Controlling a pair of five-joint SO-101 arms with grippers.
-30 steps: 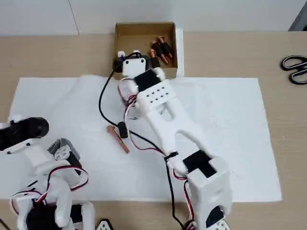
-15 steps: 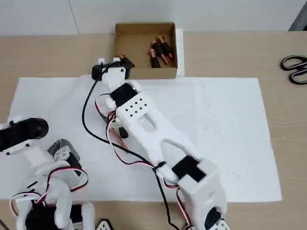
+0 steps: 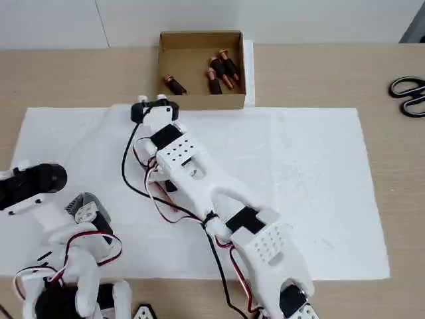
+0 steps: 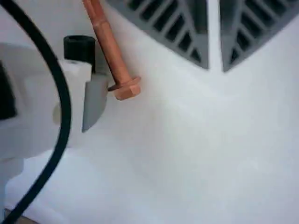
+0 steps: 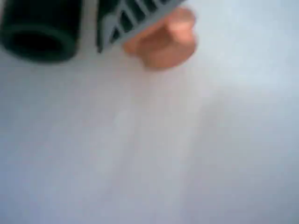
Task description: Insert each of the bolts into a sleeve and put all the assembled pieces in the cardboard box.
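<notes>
**Last loose bolt and sleeve under the right gripper**

The bolt (image 4: 112, 51) lies flat on the white sheet (image 3: 319, 173), not yet in its sleeve (image 4: 79, 46), which stands just beside its shaft. The right gripper (image 4: 95, 101) sits low, right by the bolt head, probably to pick up one of the pair. I cannot tell whether it is wide or narrow.

The left gripper (image 4: 215, 56) hangs near, its jaws a slit apart and holding nothing, likely waiting for the other part.

From above, the right arm (image 3: 199, 179) lies across that spot. The high view does show the box (image 3: 199, 34) at the far edge of the bench (image 3: 66, 73), with several assembled pieces (image 3: 222, 70) inside.
</notes>
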